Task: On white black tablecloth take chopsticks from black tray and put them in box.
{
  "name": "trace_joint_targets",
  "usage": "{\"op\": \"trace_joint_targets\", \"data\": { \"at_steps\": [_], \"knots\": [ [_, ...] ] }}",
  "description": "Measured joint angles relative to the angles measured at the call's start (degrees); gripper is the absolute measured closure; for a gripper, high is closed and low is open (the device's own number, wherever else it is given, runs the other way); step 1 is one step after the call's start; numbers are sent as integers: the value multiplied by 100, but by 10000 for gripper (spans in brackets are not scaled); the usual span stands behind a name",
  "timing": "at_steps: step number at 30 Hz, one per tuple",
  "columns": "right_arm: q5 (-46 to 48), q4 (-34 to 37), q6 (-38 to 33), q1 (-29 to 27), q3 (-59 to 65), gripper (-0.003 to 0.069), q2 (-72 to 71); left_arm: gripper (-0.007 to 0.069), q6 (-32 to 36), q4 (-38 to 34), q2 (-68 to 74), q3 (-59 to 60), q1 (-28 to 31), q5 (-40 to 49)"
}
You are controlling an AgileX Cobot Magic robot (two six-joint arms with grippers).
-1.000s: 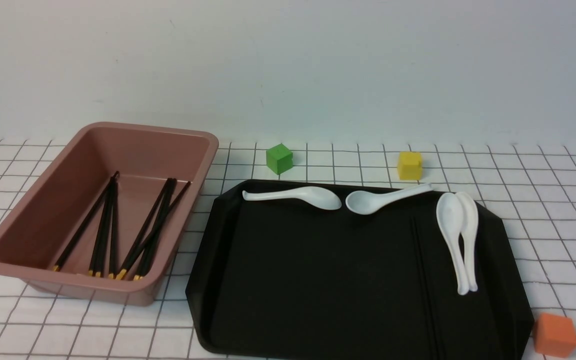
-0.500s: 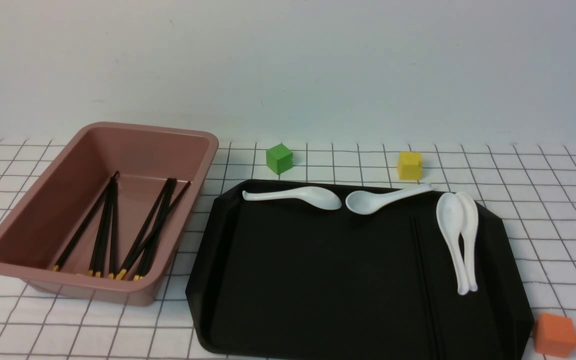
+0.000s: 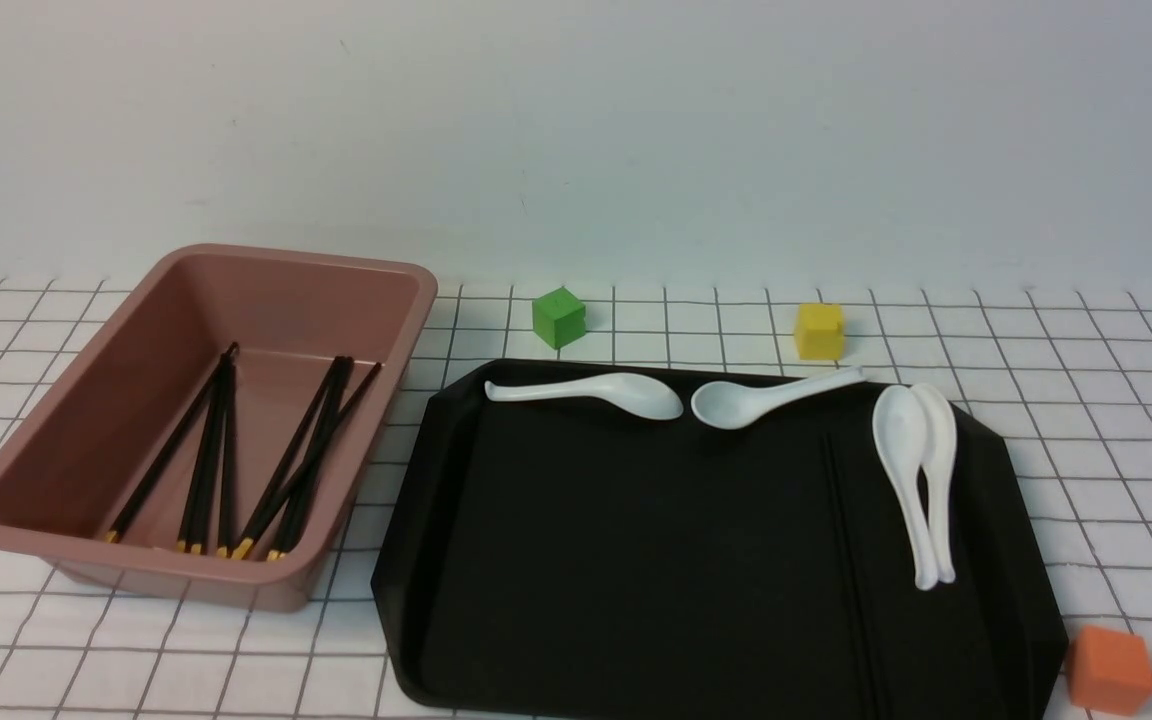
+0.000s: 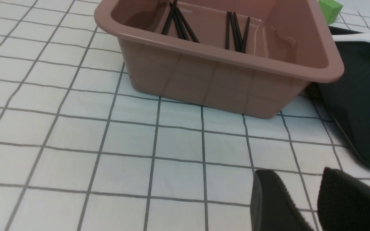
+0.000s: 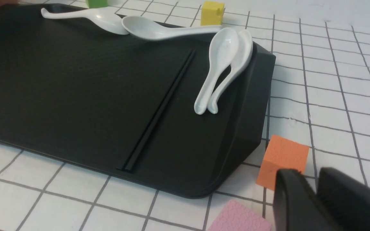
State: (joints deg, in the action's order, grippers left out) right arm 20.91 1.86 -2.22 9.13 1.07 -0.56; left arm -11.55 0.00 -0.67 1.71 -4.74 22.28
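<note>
The front camera sits back from the counter and looks across it at the wall, taking in the box and black tray together. The left wrist camera hangs low and close, facing the box's side past its own fingers. The right wrist camera, also low, faces the tray's right end. Both wrist views share the tray.

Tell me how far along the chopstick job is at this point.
Mostly done: several chopsticks already lie in the box. Nothing is in hand; the left tool sits open above the tablecloth near the box, and the right tool holds nothing beside the orange cube. Left: one pair of chopsticks remains on the black tray, next to the spoons.
</note>
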Motion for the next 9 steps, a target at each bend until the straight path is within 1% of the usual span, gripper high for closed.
{"op": "trace_joint_targets", "data": {
  "at_steps": [9],
  "knots": [
    [0,0,0,0,0,503,0,386,0,0,0,0,0,0]
  ]
}}
